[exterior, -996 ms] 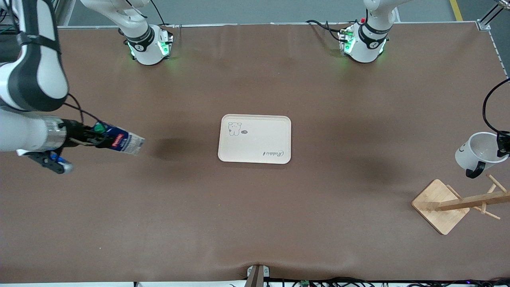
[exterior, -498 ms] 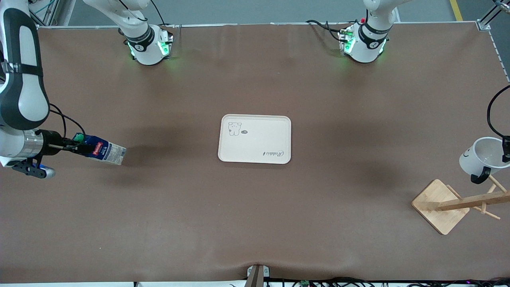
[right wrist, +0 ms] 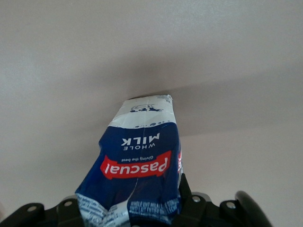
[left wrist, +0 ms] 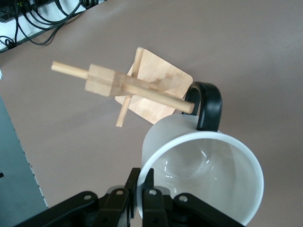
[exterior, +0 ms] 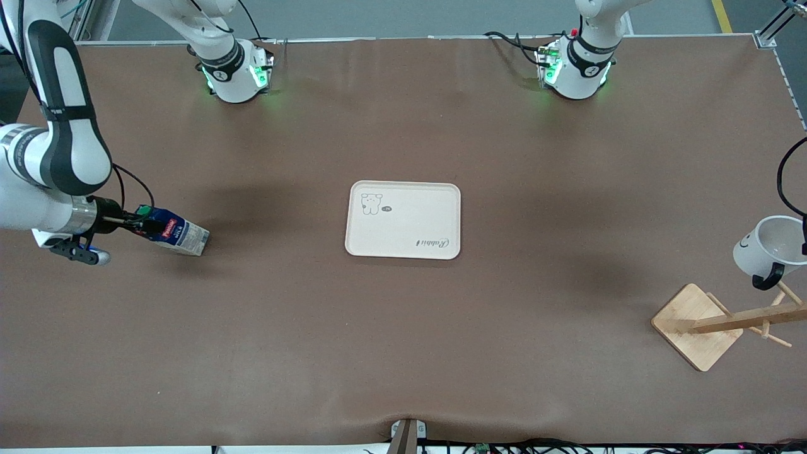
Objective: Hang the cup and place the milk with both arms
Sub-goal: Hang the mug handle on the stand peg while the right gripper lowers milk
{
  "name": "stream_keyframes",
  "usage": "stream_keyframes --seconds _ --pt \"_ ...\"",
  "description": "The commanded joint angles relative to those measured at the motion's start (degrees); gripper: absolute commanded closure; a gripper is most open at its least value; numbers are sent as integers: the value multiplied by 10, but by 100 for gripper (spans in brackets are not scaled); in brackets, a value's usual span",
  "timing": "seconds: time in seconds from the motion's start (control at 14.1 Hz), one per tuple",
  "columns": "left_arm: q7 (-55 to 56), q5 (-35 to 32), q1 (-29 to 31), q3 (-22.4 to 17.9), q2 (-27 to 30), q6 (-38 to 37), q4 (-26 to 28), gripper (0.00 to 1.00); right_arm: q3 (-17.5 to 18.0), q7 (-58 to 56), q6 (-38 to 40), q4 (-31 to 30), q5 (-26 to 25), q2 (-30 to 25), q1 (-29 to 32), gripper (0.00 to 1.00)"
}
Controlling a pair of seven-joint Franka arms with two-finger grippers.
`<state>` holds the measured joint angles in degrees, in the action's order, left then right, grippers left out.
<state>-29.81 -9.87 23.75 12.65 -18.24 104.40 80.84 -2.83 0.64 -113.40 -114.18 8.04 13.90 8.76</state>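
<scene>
The white cup [exterior: 768,244] hangs tilted over the wooden rack [exterior: 725,321] at the left arm's end of the table. My left gripper [left wrist: 146,185] is shut on the cup's rim [left wrist: 156,142], one finger inside and one outside. The black handle [left wrist: 207,105] sits at the tip of a rack peg [left wrist: 156,94]; whether the peg is inside the loop I cannot tell. At the right arm's end, my right gripper [exterior: 133,221] is shut on the top of the blue milk carton [exterior: 178,235], which slants with its whitish base [right wrist: 147,108] just above the table.
A cream tray [exterior: 403,246] with a small cartoon print lies at the middle of the brown table. The rack's square base [exterior: 690,315] rests nearer the front camera than the cup. The arm bases [exterior: 236,72] stand along the table's edge away from the camera.
The right gripper has come down with the milk, which now hangs lower over the table. The left gripper has shifted the cup slightly sideways at the rack, bringing the handle to the peg.
</scene>
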Motion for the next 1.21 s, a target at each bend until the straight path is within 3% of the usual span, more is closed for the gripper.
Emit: stream_keyframes --seconds 0.0,0.28,0.36,0.43,0.57,1.0,1.07,1.14 --pt "-17 1 10 6 -7 4 -15 100 5 -4 -6 -18 -46 -24 6 100" --pt "-22 1 21 7 -15 25 -17 100 6 -37 -5 -22 -56 -18 6 100" --pt "-22 1 23 7 -17 29 -17 100 6 -45 -7 -24 -56 -17 7 62" --pt "-22 6 24 7 -20 34 -17 100 6 -61 -9 -24 -56 -16 8 32" --pt "-21 13 25 6 -26 49 -23 100 6 -64 -8 -23 -56 -15 8 0" --pt "-5 28 20 8 -51 61 -40 98 6 -62 37 42 -54 -15 10 0" --pt "-2 28 20 8 -54 62 -41 89 6 -61 55 67 -54 -13 7 0" --pt "-2 29 20 8 -58 63 -41 62 6 -58 64 91 -54 -12 5 0"
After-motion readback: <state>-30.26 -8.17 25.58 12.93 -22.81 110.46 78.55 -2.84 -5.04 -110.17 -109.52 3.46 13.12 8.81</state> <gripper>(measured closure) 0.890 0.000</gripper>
